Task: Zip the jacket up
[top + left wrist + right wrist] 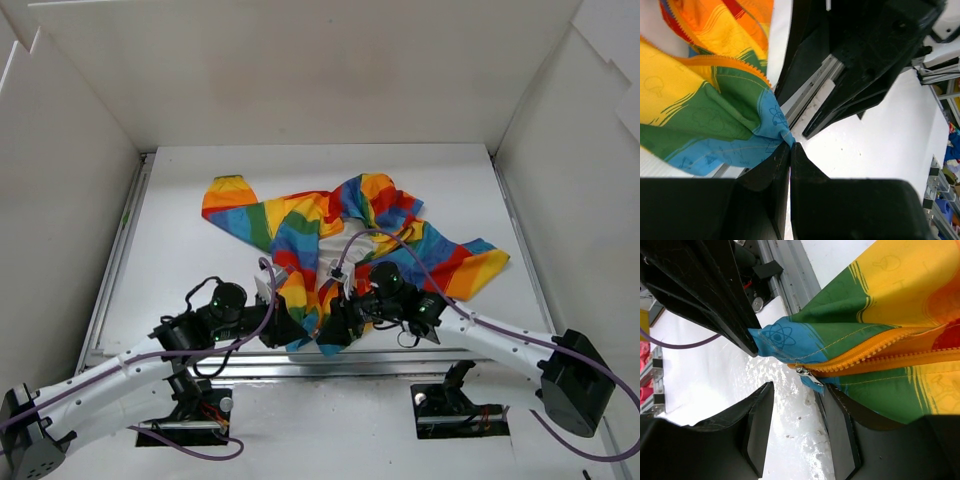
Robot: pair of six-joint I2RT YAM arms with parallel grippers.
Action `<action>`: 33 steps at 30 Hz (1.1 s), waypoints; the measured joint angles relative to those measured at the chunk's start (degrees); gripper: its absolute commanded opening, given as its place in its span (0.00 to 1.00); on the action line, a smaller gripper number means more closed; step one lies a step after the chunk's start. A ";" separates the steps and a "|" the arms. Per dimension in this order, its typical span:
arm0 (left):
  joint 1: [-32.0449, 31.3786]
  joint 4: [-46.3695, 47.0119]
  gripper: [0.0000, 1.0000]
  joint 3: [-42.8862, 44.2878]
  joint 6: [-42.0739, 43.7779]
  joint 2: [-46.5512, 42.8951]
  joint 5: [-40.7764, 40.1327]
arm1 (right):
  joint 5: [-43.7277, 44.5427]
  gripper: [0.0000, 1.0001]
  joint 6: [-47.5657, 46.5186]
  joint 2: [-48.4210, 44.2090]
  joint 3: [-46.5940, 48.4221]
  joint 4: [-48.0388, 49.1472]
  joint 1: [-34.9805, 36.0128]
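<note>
The rainbow-striped jacket [340,235] lies crumpled in the middle of the white table, its bottom hem pulled toward the arms. My left gripper [296,334] is shut on the blue bottom corner of the jacket [760,145], its jaws [790,146] pressed together on the fabric. My right gripper [336,326] is open right beside it. In the right wrist view the orange zipper [880,357] ends at a small silver slider [807,374], which hangs just above the open gripper [800,387], near its right finger [837,415]. The zipper's two tooth rows run apart beyond the slider.
White walls [300,70] enclose the table on three sides. An aluminium rail [300,365] runs along the near edge under both wrists. Purple cables [370,240] loop over the jacket. The left gripper's black fingers [715,295] sit close to the right gripper.
</note>
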 measured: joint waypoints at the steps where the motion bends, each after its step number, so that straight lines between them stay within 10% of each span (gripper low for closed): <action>1: 0.00 -0.61 0.00 0.00 0.00 -0.15 -0.37 | 0.70 0.42 -0.24 -0.24 0.15 -0.55 0.20; 4: 0.00 -3.63 0.01 0.00 -0.26 -1.81 -2.67 | 3.63 0.46 -0.66 -2.32 0.26 -2.75 0.22; 8: 0.00 -10.25 0.53 0.02 -2.01 -6.45 -8.50 | 8.17 0.47 -0.61 -6.40 0.26 -5.05 0.22; 11: 0.00 -14.97 0.72 0.02 -4.15 -9.92 -12.83 | 11.89 0.47 -0.04 -8.17 0.26 -6.60 0.22; 13: 0.00 -17.00 0.73 0.04 -5.46 -11.65 -15.89 | 15.21 0.43 0.74 -8.76 0.26 -7.76 0.22; 17: -0.04 -20.44 0.52 2.43 -8.90 -10.60 -26.40 | 21.77 0.00 2.54 -11.08 -0.33 -8.94 0.24; 23: 9.14 -12.41 0.47 6.19 -11.93 7.74 -35.65 | 29.07 0.00 5.27 -14.40 -0.66 -9.81 0.22; 33: 27.34 2.10 0.30 22.25 -6.38 51.41 -27.63 | 33.03 0.00 7.43 -15.06 -4.09 -10.01 0.46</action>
